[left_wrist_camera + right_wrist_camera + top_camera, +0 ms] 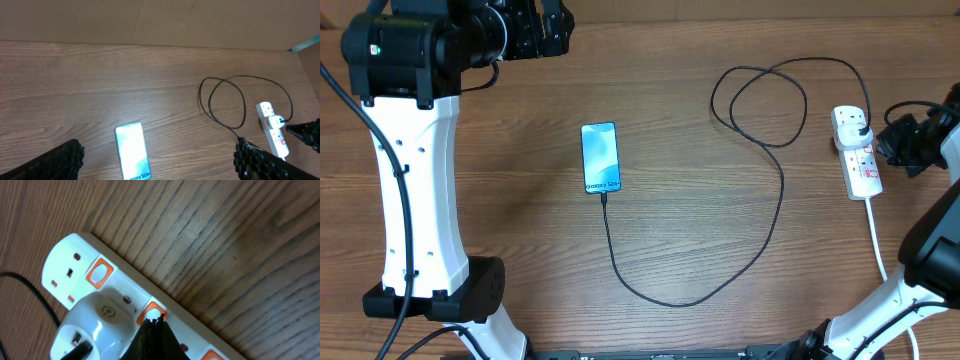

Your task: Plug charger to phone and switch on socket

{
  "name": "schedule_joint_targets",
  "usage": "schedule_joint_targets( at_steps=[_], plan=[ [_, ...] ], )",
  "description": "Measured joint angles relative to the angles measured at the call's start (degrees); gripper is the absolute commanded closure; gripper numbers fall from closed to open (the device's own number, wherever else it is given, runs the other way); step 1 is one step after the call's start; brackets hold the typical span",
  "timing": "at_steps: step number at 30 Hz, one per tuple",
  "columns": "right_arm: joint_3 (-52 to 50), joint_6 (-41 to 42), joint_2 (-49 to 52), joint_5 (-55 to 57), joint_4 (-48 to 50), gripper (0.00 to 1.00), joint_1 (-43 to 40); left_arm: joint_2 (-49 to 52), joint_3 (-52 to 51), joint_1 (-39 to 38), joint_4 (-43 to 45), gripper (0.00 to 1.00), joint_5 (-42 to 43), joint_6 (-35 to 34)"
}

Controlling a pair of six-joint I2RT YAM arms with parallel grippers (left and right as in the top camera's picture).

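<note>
The phone [601, 157] lies face up mid-table with a bright blue screen; it also shows in the left wrist view [132, 156]. The black charger cable [760, 245] runs from the phone's near edge, curves right and loops up to a white plug [855, 127] seated in the white power strip [861, 160]. My right gripper [155, 321] is shut, its tip just short of an orange-framed switch [152, 311] on the strip [65, 265] next to the plug [95, 325]. My left gripper [157, 160] is open and empty, high above the table's far left.
The strip's white cord [876, 235] runs toward the table's near right edge. The cable's loops [760, 100] lie left of the strip. A cardboard wall [150, 20] backs the table.
</note>
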Motion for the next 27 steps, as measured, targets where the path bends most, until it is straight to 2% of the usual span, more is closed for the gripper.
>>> schedule_joint_targets(
  at_steps=[27],
  plan=[
    [0.0,2.4,1.8,-3.5,3.0,0.96,0.0,0.0,0.0,0.0,0.0,0.00,0.0,0.0]
  ],
)
